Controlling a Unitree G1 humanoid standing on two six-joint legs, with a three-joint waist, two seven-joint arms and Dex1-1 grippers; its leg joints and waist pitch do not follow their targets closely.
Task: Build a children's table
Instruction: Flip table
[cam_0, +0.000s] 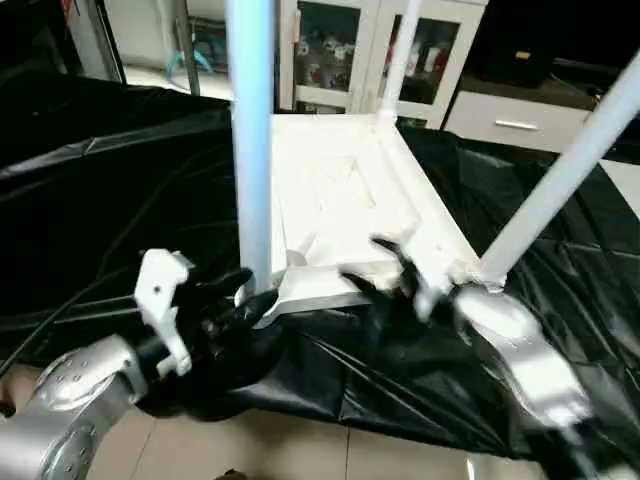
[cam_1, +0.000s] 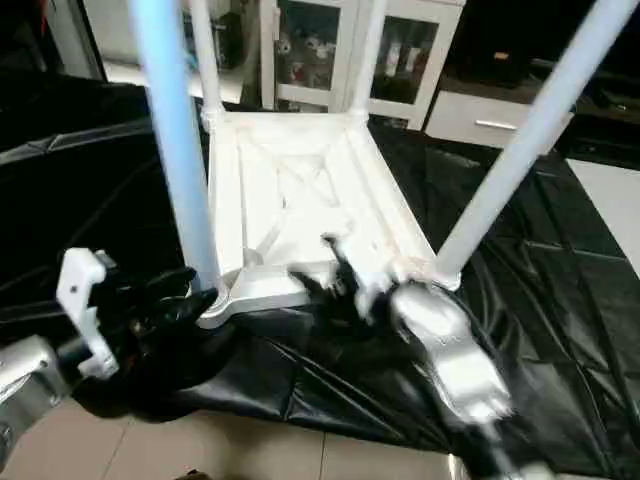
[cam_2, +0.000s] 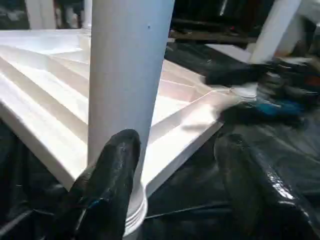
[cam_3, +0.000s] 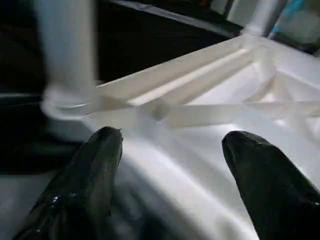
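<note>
The children's table lies upside down on a black sheet, its white ribbed tabletop facing up. Legs stand upright in the corner sockets: the near-left leg, the near-right leg and two far legs. My left gripper is open at the base of the near-left leg; in the left wrist view one finger lies against the leg and the other stands well apart. My right gripper is open over the tabletop's near rim, between the two near legs, holding nothing.
The black sheet covers the work surface and hangs over its near edge above the tiled floor. A white glass-door cabinet and a white drawer unit stand behind. The upright legs crowd the space over the tabletop.
</note>
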